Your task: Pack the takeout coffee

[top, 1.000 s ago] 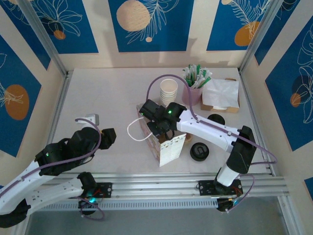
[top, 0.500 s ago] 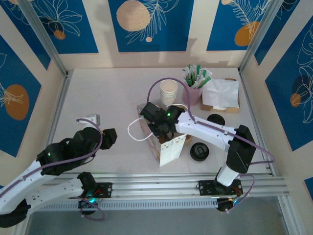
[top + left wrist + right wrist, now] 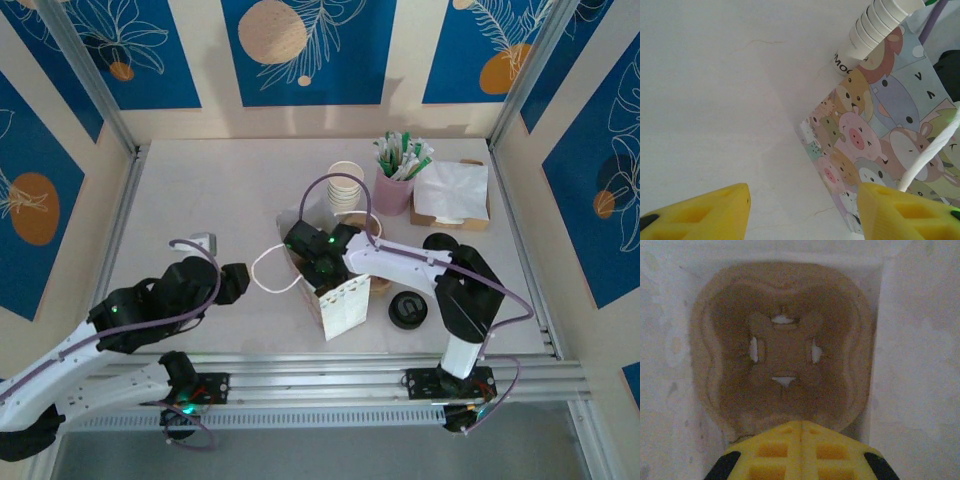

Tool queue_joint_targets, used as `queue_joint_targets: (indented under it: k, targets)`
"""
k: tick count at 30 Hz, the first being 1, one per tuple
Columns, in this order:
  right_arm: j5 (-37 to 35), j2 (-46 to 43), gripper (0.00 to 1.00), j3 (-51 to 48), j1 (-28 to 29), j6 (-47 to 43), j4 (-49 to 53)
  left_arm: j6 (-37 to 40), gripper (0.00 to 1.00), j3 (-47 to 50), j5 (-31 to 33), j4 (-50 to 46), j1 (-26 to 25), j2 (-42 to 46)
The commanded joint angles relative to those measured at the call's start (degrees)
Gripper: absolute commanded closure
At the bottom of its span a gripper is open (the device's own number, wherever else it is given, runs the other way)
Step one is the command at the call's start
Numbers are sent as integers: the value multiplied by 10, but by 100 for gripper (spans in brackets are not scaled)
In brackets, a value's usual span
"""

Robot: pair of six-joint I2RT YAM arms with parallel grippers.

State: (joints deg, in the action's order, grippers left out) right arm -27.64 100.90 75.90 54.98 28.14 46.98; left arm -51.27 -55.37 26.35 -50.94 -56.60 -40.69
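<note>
The right gripper [image 3: 801, 432] reaches down into the open mouth of the paper bag [image 3: 340, 305], which stands upright in the middle of the surface. Its wrist view looks straight down onto the brown cardboard cup carrier [image 3: 785, 350] lying flat on the bag's floor, between the white walls. The yellow jaws are pressed together. The carrier's near edge runs under their tips, and I cannot tell whether that edge is caught between them. The step in hand looks like seating the carrier. To do it well, the carrier should lie square and level on the floor, with no corner riding up a wall, or cups will lean later. Any release should be a small opening, since the bag's walls stand close on both sides. The lift out should be straight up, so that the wrist does not drag the rim and tip the bag. The left gripper [image 3: 802, 195] hangs well above the surface just beside the bag's printed side, jaws spread wide and holding nothing, with the white cord handle [image 3: 927, 157] near its right finger. It could steady the bag by bracing that wall or taking the handle. A hard push would probably slide so light a bag. The stacked paper cups [image 3: 347, 183] wait behind the bag.
</note>
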Motion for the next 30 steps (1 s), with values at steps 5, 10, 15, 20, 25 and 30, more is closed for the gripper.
queue_joint_targets:
  k: [5,10,15,20,25,30]
  targets:
    - [15,26,96,-28,-6,20,-19,-16,40,9,-8,12,-3,1]
    - [27,42,96,-44,-12,24,-36,-16,40,7,-11,14,-3,0]
    - [30,51,97,-44,-12,27,-34,-17,40,6,-10,15,-3,1]
    - [26,33,97,-30,-12,35,-23,-18,40,6,-15,15,-3,1]
    - [14,2,95,3,-7,36,6,-20,40,10,-16,14,-2,5]
    - [12,-38,89,30,-3,41,28,-22,40,12,-17,15,-3,5]
